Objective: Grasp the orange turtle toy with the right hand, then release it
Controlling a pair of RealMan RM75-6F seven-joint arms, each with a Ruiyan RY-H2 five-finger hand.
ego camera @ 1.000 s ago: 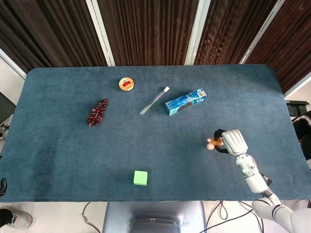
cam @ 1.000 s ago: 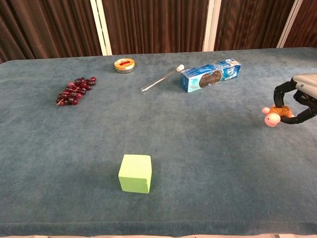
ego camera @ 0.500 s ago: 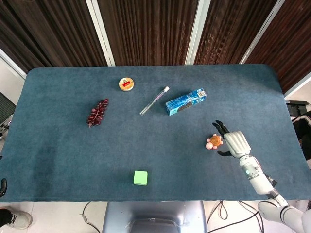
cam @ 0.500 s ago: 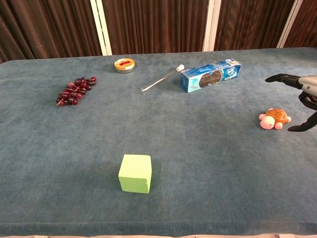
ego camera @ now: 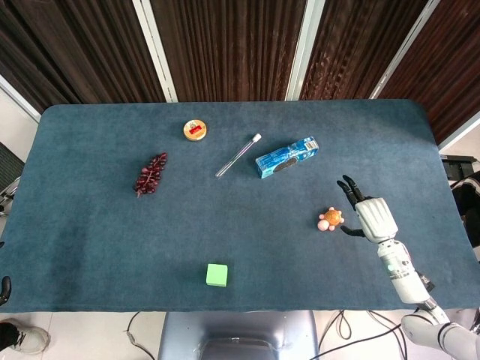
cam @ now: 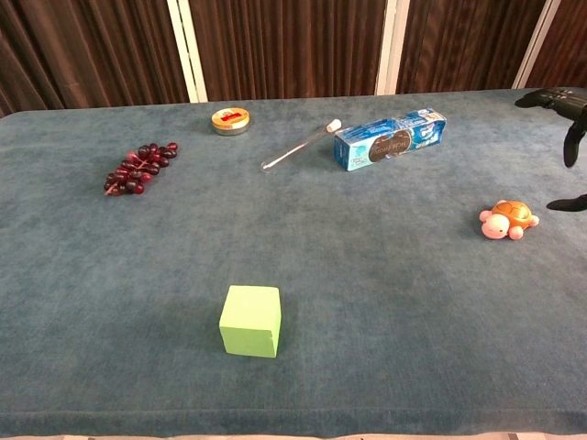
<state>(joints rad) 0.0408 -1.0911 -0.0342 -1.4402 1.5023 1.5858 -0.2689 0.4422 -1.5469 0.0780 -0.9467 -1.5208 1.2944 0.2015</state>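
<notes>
Beside blue box point(ego camera: 285, 157), illegible print.

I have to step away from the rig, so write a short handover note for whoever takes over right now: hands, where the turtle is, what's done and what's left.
Right hand: open, fingers spread, holding nothing, just to the right of the orange turtle toy and clear of it.
Left hand: only fingertips in view, at the far left edge of the head view.
Turtle: upright on the blue table, near the right edge, in front of the blue box; nothing touches it.
Done: judging by the open hand beside the free toy, grasp and release look finished.
Left: probably only to draw the right arm back; no further handling of the turtle seems needed.
</notes>
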